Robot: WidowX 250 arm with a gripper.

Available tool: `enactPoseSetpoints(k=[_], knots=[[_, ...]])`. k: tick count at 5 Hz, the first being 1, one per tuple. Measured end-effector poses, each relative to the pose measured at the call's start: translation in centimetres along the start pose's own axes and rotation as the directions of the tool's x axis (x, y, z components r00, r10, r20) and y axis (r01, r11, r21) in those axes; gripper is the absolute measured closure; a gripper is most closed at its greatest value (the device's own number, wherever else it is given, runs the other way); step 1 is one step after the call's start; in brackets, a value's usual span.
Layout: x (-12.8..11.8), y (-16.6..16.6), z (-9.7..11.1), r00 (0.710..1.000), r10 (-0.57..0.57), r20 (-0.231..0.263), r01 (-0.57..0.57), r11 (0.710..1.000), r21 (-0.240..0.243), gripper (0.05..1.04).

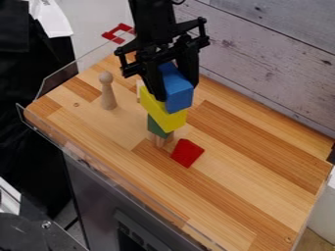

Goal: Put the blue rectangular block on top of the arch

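Whitewashed boards [275, 44] back a wooden worktop [242, 166]. Over it, the hand [175, 92], parted by roughly a block's width, appears to grip the blue rectangular block [179, 97] at a tilt, just over or against the yellow block [163, 113], probably the arch's top. Set down off-centre, or nudged by a finger on release, the blue piece could tip the yellow off the green block [157, 127].
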State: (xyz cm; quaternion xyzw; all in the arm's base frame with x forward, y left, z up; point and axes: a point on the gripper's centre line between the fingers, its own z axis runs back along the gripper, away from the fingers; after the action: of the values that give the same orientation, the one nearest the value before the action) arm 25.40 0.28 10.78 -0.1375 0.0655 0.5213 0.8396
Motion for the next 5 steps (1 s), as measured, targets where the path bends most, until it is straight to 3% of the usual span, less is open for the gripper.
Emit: enactPoseSetpoints(k=[3, 5], knots=[[0.1, 0.27, -0.62, 1.0, 0.002, -0.019, -0.001, 1.0, 0.029, 0.505], [0.56, 0.27, -0.57, 1.0, 0.006, -0.013, -0.005, 1.0, 0.014, 0.505]])
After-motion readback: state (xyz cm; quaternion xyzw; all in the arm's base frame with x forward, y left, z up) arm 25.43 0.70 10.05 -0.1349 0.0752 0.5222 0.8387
